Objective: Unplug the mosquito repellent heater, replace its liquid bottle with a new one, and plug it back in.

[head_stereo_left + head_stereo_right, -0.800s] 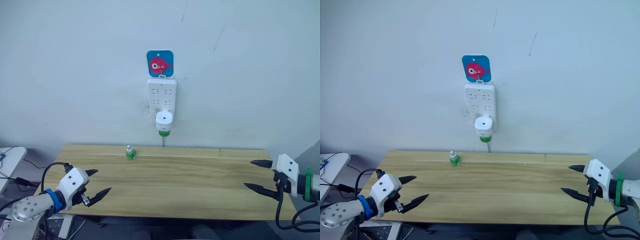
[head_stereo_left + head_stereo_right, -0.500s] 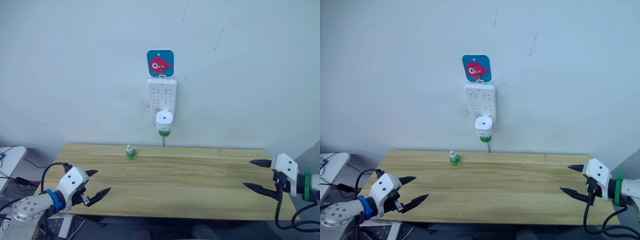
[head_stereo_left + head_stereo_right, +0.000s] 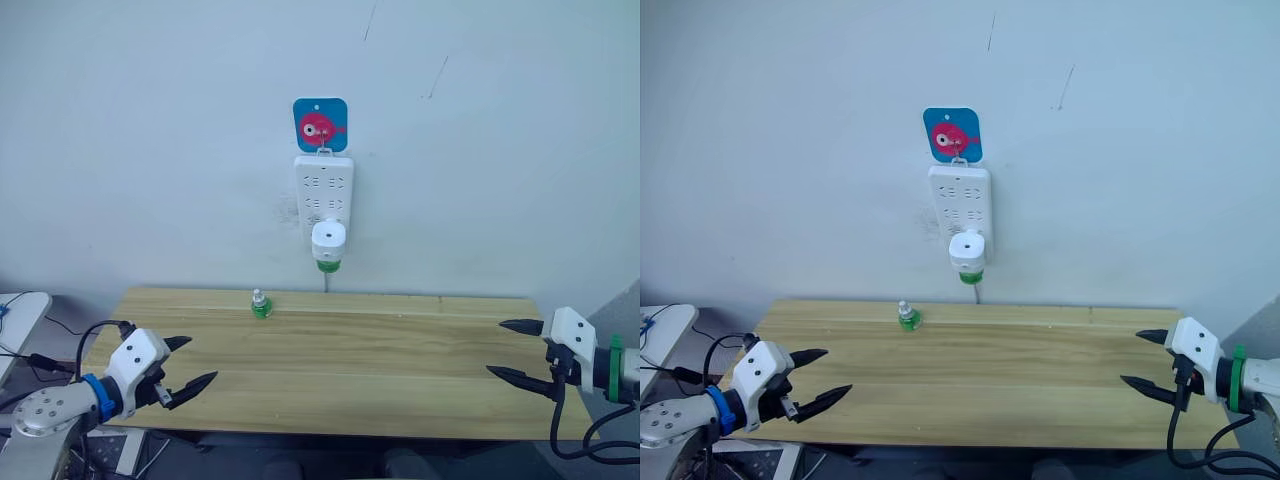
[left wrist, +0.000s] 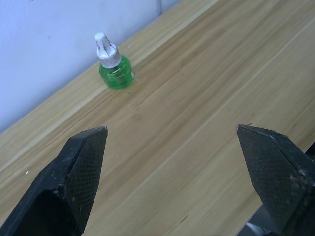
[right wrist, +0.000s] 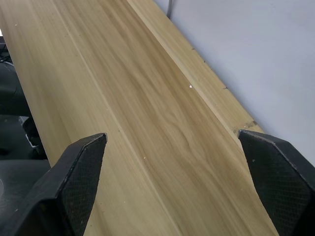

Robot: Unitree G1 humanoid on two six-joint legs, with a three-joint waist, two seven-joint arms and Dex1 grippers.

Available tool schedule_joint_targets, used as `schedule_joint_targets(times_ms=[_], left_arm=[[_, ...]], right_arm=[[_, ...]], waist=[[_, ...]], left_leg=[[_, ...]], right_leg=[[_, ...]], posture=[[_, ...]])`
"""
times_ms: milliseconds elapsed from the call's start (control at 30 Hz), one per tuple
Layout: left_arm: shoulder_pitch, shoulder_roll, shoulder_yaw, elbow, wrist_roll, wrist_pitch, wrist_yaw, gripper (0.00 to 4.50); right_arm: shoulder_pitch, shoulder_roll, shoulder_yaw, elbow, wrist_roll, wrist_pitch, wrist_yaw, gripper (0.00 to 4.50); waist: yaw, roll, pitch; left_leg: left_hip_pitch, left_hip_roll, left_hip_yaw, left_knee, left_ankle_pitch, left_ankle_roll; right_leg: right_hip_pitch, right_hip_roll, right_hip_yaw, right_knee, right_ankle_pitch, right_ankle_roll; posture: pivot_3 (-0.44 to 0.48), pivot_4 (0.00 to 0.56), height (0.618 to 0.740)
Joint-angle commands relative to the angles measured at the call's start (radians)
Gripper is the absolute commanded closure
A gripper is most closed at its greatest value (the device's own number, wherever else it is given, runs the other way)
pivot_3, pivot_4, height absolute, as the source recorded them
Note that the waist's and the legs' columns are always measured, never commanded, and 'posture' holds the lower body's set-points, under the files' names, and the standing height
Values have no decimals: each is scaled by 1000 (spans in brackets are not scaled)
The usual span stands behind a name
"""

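Black and wide apart, the two fingers of the left gripper [image 3: 185, 362] hang empty over the near left corner of the pale wooden table [image 3: 400, 365], a neutral ready pose from which either the bottle or the wall is reachable. Ahead of this gripper and a little to its right, near the table's back edge, the small green liquid bottle with a white wick cap [image 3: 260, 304] stands upright and alone; it is likely the fresh refill, set there in the open so it can be picked up once the old one is out.

Farther ahead, up on the pale wall, a long white multi-socket power strip [image 3: 324, 190] hangs from a blue square hook plate with a pink fish [image 3: 320, 125]. The small white rounded mosquito repellent heater [image 3: 328, 238] sits plugged into the strip's lower end, a green bottle [image 3: 328, 265] projecting beneath it, so nothing has been unplugged yet. The heater is well above and beyond both grippers.

The right gripper [image 3: 521, 350] hovers over the table's right end, its black fingers likewise spread with nothing between them, well apart from the heater. My guess is that one arm must rise to the wall first.
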Motion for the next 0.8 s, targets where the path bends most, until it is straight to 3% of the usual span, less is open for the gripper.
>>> schedule_joint_targets(times_ms=[33,433,733,800], left_arm=[[6,12,35,-16,-25,-8,-13,39],[10,13,33,-74,-62,51,-15,39],[-110,27,15,-133,-99,160,-26,39],[-165,26,13,-135,-124,195,-21,39]], right_arm=[[-6,-15,-29,0,10,-22,7,23],[31,5,-35,-71,30,-22,-16,23],[17,35,-75,-315,140,119,-114,23],[10,42,-81,-383,174,167,-146,23]], waist=[[0,0,0],[-4,-1,14],[-24,2,48],[-36,0,71]], left_leg=[[0,0,0,0,0,0],[0,0,0,0,0,0],[-2,0,0,0,0,0],[-2,0,0,0,0,0]], right_leg=[[0,0,0,0,0,0],[0,0,0,0,0,0],[1,0,0,0,0,0],[0,0,0,0,0,0]], posture=[[-6,38,740],[-33,76,740],[-107,135,740],[-126,144,740]])
